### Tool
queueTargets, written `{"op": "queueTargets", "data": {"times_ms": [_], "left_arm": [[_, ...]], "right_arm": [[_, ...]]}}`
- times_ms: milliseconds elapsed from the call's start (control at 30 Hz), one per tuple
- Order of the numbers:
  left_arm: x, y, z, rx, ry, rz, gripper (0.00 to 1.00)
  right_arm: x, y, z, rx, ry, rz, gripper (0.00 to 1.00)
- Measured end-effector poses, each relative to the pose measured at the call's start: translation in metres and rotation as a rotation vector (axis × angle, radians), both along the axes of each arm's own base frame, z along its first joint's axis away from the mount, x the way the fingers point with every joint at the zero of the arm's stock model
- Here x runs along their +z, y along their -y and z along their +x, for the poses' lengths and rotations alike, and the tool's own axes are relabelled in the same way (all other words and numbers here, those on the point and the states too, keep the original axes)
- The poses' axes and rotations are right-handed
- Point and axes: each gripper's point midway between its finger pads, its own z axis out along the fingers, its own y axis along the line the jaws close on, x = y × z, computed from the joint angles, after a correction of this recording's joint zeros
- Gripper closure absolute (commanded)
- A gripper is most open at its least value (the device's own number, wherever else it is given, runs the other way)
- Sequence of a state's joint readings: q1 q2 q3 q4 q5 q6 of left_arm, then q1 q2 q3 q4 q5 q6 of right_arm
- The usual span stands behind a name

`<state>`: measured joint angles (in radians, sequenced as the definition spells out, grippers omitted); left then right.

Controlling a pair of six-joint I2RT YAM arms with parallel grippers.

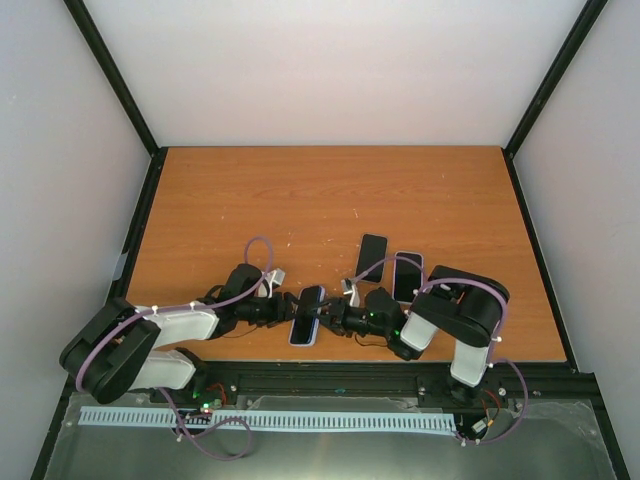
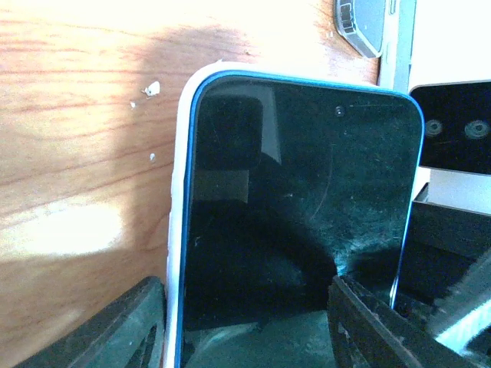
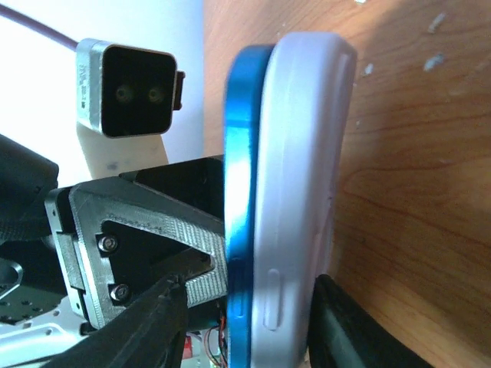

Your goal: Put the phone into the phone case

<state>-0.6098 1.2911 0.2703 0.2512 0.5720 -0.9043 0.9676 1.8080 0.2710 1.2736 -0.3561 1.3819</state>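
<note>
A blue-rimmed phone (image 2: 307, 207) with a dark screen lies in a pale lilac phone case (image 2: 178, 230) near the table's front edge, between the two arms (image 1: 307, 315). Seen edge-on, the phone's blue rim (image 3: 239, 192) stands proud of the case (image 3: 299, 176) along this side. My left gripper (image 2: 253, 337) spans only part of the phone's width, one finger at the case's edge and the other over the screen. My right gripper (image 3: 253, 337) straddles the thickness. One of its fingers (image 3: 353, 330) touches the case's back, and the other stands off the screen.
Two more dark phones (image 1: 372, 250) (image 1: 407, 275) lie flat behind the right arm. Small white flecks (image 2: 152, 88) dot the wooden table (image 1: 330, 190). Black frame posts (image 1: 120, 90) and white walls ring the table.
</note>
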Motion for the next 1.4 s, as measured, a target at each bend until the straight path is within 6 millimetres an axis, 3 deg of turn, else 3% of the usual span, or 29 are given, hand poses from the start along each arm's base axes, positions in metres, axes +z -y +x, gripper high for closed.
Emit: {"op": "queueTargets", "data": {"times_ms": [233,333,433,600,767,1167,1400], "left_arm": [[0.0,0.0,-0.001,-0.001,0.0,0.002,0.44],[0.0,-0.001,-0.001,0.0,-0.003,0.006,0.46],[-0.002,-0.001,-0.001,0.002,-0.005,0.011,0.46],[-0.002,-0.002,-0.001,0.005,-0.007,0.016,0.46],[-0.003,-0.002,-0.002,0.004,-0.01,0.018,0.46],[-0.007,-0.003,-0.003,0.004,-0.021,0.026,0.47],[-0.007,-0.003,-0.002,0.01,-0.022,0.028,0.43]], "right_arm": [[-0.004,0.006,-0.003,-0.015,-0.023,0.01,0.8],[-0.003,0.006,-0.002,-0.022,-0.029,0.017,0.84],[-0.005,0.006,-0.001,-0.032,-0.037,0.012,0.84],[-0.008,0.008,0.0,-0.044,-0.043,0.007,0.66],[-0.013,0.012,0.001,-0.063,-0.05,-0.017,0.63],[-0.028,0.021,0.001,-0.075,-0.054,-0.143,0.87],[-0.022,0.02,0.006,-0.066,-0.011,-0.216,0.89]]}}
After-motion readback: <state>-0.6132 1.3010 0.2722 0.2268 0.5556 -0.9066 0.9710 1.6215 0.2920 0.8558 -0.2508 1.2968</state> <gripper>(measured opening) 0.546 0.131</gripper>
